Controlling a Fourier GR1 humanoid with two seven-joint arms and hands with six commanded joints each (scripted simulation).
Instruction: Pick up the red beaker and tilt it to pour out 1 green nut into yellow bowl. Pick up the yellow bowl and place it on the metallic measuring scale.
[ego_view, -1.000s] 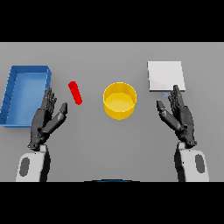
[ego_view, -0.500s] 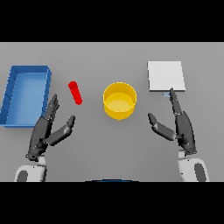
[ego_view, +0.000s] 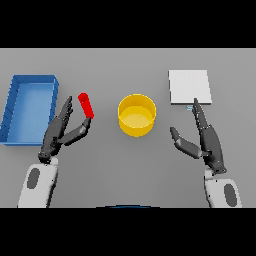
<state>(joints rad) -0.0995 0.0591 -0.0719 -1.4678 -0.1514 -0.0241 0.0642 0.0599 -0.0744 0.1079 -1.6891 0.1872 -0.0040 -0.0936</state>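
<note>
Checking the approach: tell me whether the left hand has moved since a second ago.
Yes. The left hand has moved toward the red beaker, away from the blue tray.

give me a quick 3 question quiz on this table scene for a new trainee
1. True or false: the red beaker is already lifted in the left hand.
2. Which object sits between the red beaker and the metallic scale? A) blue tray B) yellow bowl C) right hand
3. Fill in: the right hand's fingertips reach the near edge of the ____.

Key: 1. False, the open hand is only beside it. 2. B. 3. Metallic scale.
</note>
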